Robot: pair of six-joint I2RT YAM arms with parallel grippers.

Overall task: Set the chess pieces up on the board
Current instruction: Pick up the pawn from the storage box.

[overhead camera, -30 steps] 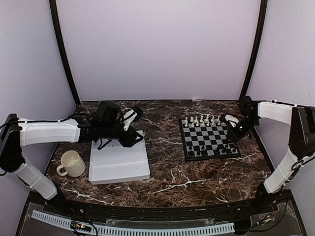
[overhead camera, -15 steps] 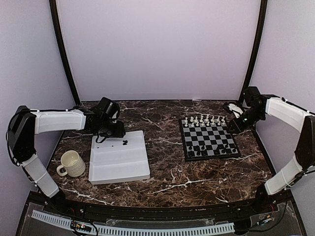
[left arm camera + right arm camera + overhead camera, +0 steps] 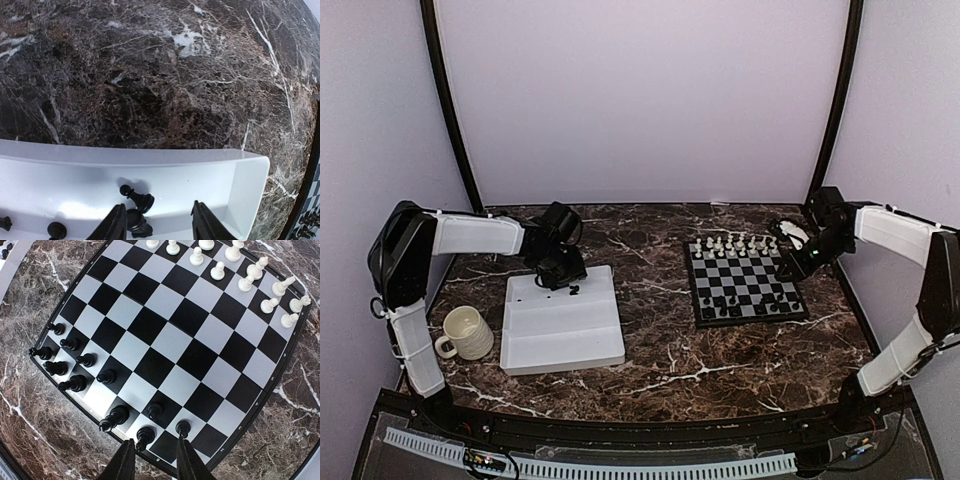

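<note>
Left pincer (image 3: 157, 206) stands open over black chess pieces (image 3: 142, 201) lying in the white tray (image 3: 245, 180); right pincer (image 3: 155, 440), also open, hovers above the board (image 3: 170, 340) edge near its black row.

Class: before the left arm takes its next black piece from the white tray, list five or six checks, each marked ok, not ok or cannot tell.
1. Left gripper jaws open: ok.
2. Gripper over the white tray: ok.
3. Target clear of neighbours: not ok, two black pieces lie crowded together.
4. Right gripper empty: ok, nothing between its fingers.
5. Free squares on the board, black side: ok.
6. Mug off the route: ok, it stands left of the tray.
</note>
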